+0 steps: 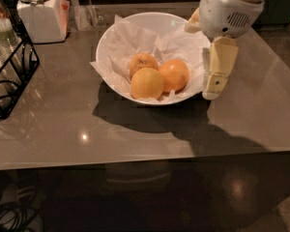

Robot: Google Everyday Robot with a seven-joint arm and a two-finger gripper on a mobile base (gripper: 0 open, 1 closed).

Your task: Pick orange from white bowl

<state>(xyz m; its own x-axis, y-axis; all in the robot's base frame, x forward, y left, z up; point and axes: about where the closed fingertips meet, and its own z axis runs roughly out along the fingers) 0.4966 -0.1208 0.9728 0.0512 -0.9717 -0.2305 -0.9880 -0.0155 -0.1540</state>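
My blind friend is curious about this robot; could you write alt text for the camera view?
A robot's gripper hangs beside a white bowl holding the orange and two paler fruits on crumpled paper. The bowl sits on a grey table, with a white jar behind.

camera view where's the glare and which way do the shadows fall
Camera view: a small glint sits on the table in front of the white bowl; the bowl's shadow falls toward the camera; the gripper, hanging at the bowl's right rim, casts its own shadow nearer the front edge; the orange is brighter on its upper left.
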